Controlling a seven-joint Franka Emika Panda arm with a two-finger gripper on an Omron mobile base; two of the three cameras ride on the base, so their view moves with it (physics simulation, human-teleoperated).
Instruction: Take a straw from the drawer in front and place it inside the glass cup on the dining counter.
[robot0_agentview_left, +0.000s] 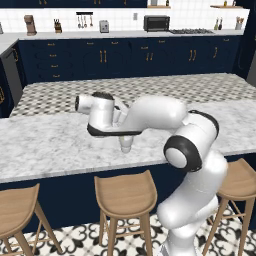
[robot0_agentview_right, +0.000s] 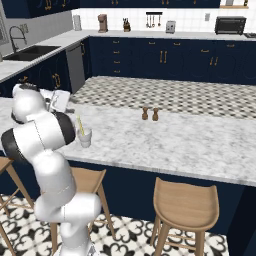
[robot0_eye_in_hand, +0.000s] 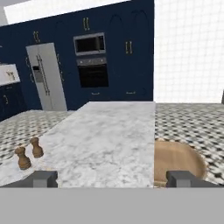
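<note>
The glass cup (robot0_agentview_right: 85, 138) stands upright on the dining counter (robot0_agentview_right: 175, 145) near its front edge. The pale-yellow straw (robot0_agentview_right: 80, 126) leans inside the cup, its top sticking out. In the left base view the cup (robot0_agentview_left: 126, 145) sits just under my forearm on the marble counter (robot0_agentview_left: 50, 145). My gripper (robot0_eye_in_hand: 113, 179) is open and holds nothing; its tips stand wide apart and point level along the counter (robot0_eye_in_hand: 105, 140). The hand (robot0_agentview_right: 60, 100) hovers above and behind the cup, apart from it. The drawer is out of view.
Two brown shakers (robot0_agentview_right: 150, 114) stand near the counter's far edge, to the right of the cup, and also show low left in the hand view (robot0_eye_in_hand: 29, 153). Wooden stools (robot0_agentview_left: 125, 192) (robot0_agentview_right: 185, 202) line the counter's near side. Navy cabinets and a white worktop lie across the patterned floor.
</note>
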